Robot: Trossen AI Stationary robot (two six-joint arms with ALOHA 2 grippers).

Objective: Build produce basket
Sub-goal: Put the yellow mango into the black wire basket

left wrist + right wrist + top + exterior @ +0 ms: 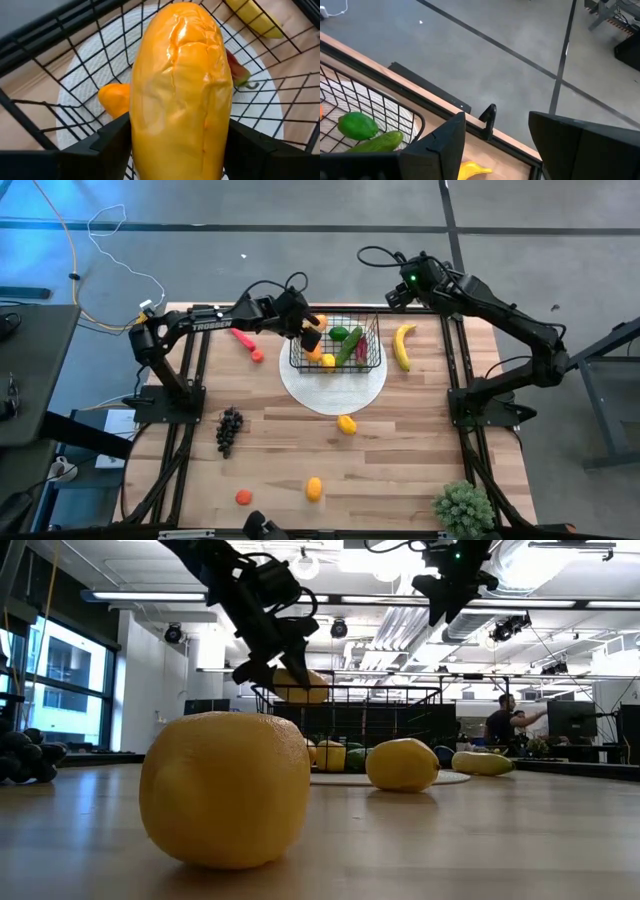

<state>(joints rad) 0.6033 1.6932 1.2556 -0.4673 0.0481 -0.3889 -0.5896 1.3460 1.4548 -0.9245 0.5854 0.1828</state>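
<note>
A yellow lemon (225, 790) fills the lower left of the low view on the bench (480, 850), nearest the lens. At upper centre of the high view, the left end effector (308, 328) holds an orange mango (319, 321) over the basket (336, 366) on the white plate (320, 396); the right end effector (400, 292) hangs empty, jaws apart, upper right, beside the banana (403, 346). In the left wrist view, the mango (180, 90) sits clamped across its middle, centre frame. It looks light, stiff and glossy, likely slippery; gripping the widest part suits it.
</note>
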